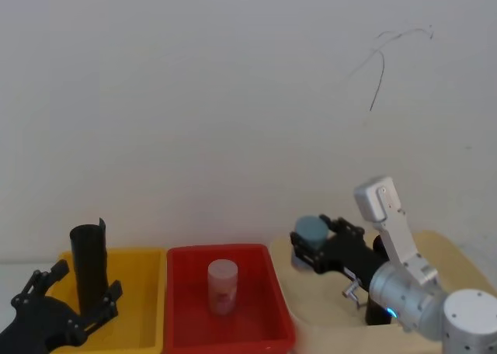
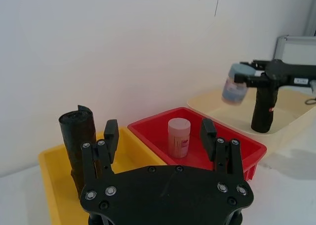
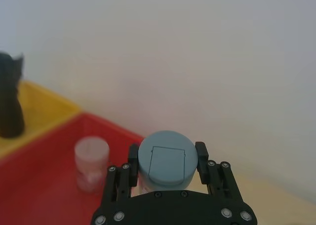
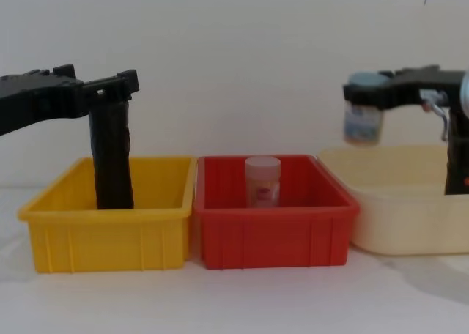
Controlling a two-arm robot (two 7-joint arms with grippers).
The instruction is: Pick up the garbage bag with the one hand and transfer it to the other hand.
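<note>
The head view looks forward and down from above; the chest view sits low, facing the red bin (image 4: 275,217) side-on at twelve o'clock. The left wrist view looks over its fingers (image 2: 111,135) toward the bins — the right wrist view, close in, looks past its own. All four share the red bin.
</note>
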